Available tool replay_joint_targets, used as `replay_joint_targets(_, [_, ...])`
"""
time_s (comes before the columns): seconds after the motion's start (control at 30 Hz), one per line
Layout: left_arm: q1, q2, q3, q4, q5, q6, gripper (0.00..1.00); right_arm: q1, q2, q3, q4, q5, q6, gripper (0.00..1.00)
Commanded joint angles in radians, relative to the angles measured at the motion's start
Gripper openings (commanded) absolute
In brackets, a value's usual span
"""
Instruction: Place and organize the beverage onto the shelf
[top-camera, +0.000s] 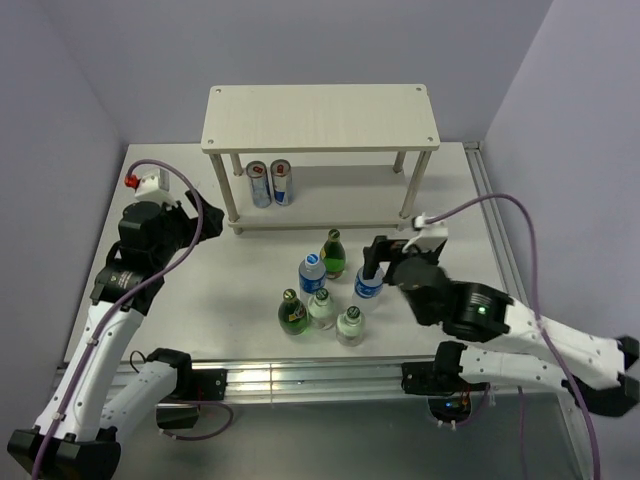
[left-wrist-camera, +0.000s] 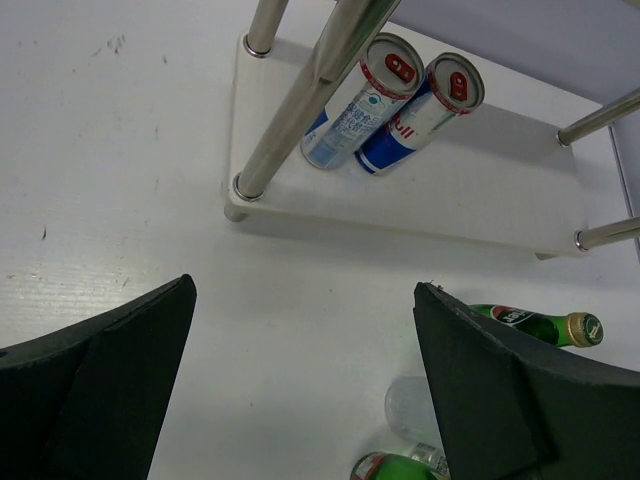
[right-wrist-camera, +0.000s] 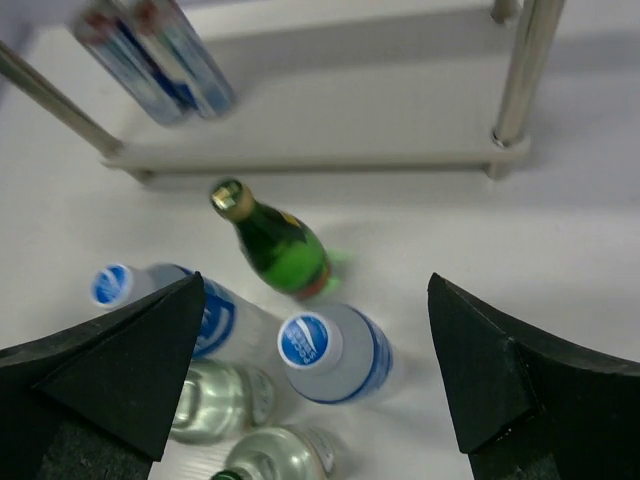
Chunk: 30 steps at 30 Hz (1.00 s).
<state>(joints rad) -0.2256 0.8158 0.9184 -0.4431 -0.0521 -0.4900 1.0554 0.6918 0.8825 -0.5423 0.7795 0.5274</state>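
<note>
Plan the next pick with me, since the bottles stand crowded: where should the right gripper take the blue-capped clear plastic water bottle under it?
Probably the neck just under its cap, coming straight down. The blue-capped clear plastic water bottle stands upright below the open right gripper, and a second blue-capped bottle crowds its body; the narrower top leaves room.

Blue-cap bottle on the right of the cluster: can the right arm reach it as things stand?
Probably yes. The right gripper is open over that blue-cap bottle, with nothing between them; a clear bottle stands close on one side.
</note>
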Motion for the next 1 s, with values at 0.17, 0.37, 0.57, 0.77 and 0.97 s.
replay_joint_targets(0.17, [-0.004, -0.02, 0.008, 0.017, -0.023, 0.039, 0.95, 0.18, 0.091, -0.077, 0.072, 0.348, 0.124, 0.99])
replay_joint_targets(0.37, [-0.004, -0.033, 0.004, 0.017, -0.049, 0.036, 0.95, 0.18, 0.182, -0.094, 0.114, 0.343, 0.164, 0.98])
replay_joint_targets(0.57, [-0.004, -0.03, 0.005, 0.011, -0.055, 0.036, 0.94, 0.172, 0.221, -0.149, 0.183, 0.317, 0.2, 0.93])
replay_joint_targets(0.77, [-0.004, -0.037, 0.004, 0.014, -0.051, 0.037, 0.93, 0.164, 0.235, -0.192, 0.182, 0.311, 0.252, 0.84])
replay_joint_targets(0.97, [-0.004, -0.032, 0.004, 0.011, -0.054, 0.037, 0.93, 0.152, 0.261, -0.231, 0.131, 0.299, 0.355, 0.91])
